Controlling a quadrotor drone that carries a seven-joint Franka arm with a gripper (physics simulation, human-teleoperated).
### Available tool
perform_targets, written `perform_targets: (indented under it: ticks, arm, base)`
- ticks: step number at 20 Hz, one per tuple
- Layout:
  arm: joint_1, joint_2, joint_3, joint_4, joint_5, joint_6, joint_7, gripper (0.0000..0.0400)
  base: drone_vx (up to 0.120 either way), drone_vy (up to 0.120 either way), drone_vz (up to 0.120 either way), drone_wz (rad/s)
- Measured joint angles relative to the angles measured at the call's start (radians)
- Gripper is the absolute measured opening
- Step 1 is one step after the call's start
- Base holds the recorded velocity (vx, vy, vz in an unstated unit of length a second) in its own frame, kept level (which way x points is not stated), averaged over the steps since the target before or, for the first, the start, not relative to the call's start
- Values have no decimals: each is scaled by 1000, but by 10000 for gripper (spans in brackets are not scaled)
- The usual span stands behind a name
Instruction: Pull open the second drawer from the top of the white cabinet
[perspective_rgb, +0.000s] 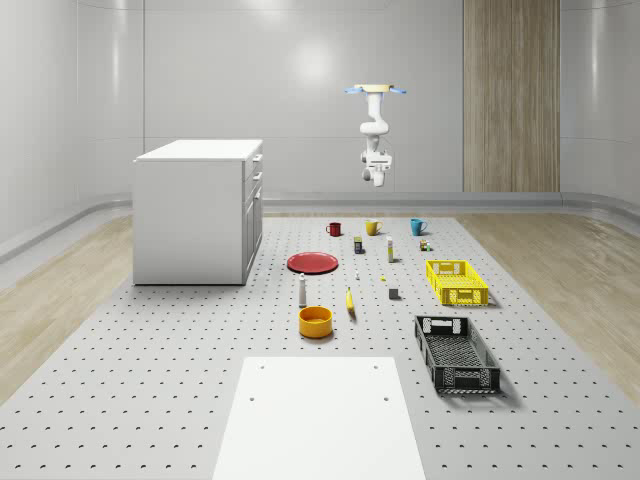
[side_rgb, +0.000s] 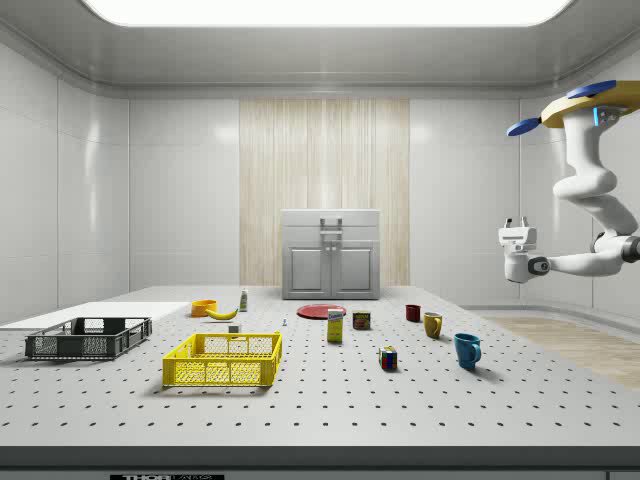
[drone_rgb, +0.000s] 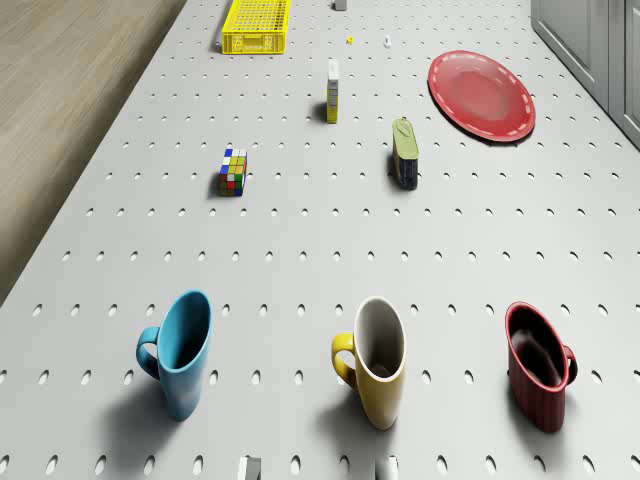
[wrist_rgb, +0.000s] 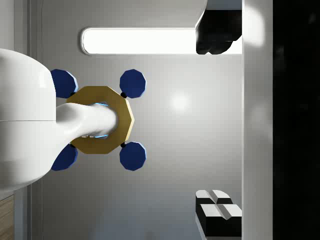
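I'm hovering high past the far end of the perforated table (perspective_rgb: 150, 400), my drone body (perspective_rgb: 376, 91) up in the air beyond the row of three mugs, and my arm (perspective_rgb: 374, 125) hangs beneath it in a folded S, elbow kinked, forearm running level in the side view with the wrist turned upward. My gripper (side_rgb: 516, 227) sits at the end of that level forearm, fingers pointing up toward the ceiling; in the wrist view I look straight at my own gold body and blue rotors (wrist_rgb: 132, 82), with a dark fingertip (wrist_rgb: 218, 37) at one edge of that picture and a white-padded one (wrist_rgb: 218, 210) at the other, a wide gap between them and nothing held. Ahead of me and below stand the blue mug (drone_rgb: 182, 350), the yellow mug (drone_rgb: 378, 360) and the red mug (drone_rgb: 540, 365), all upright and apart. The white cabinet (perspective_rgb: 200, 212) stands well away from my hand, across the table past the red plate (perspective_rgb: 313, 263), its drawers (perspective_rgb: 257, 180) all flush and shut, the second one from the top untouched
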Motion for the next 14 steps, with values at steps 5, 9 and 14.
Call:
perform_targets:
  ticks: [5, 9, 14]
  arm:
    - [-2, 19, 1, 106, 1, -84, -1, 322]
    - [-4, 47, 2, 189, 1, -135, -2, 308]
    - [-5, 73, 3, 258, 2, -174, -2, 302]
  base:
    - [0, 0, 0, 0]
    - [0, 0, 0, 0]
    - [0, 0, 0, 0]
